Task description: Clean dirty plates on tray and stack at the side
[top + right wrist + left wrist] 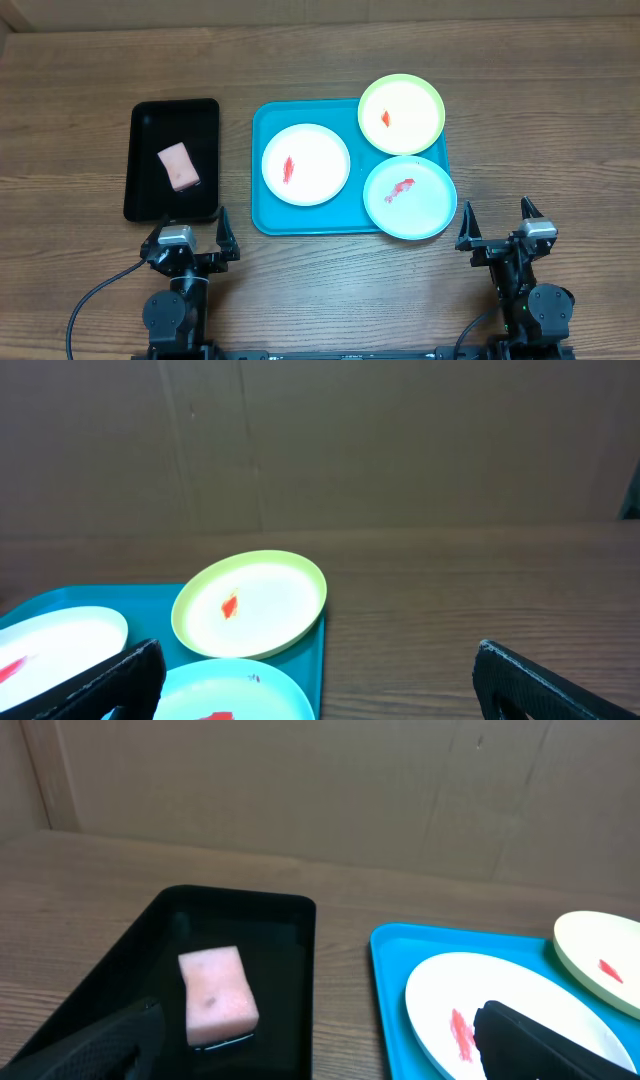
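Although the white plate [306,164] lies fully inside the blue tray [262,215], in its left half, the other two plates pass over the raised rim. We see the yellow-green plate [401,113] at the far right corner of this tray, and the light blue plate [409,197] at the near right corner. These two come very close together, and we cannot tell if they touch. Each of the three plates carries a red smear near its middle.

To the left of the blue tray, apart from it, we find a smaller black tray [150,120] on the wooden table [80,100]. A pink sponge [179,166] lies inside it.

Nearer to the robot, the left gripper [188,228] hovers just before the near edge of the black tray, its jaws wide apart and holding nothing. The right gripper [497,210] hovers beside the light blue plate, on its near right side, and its jaws also stand wide apart and empty.
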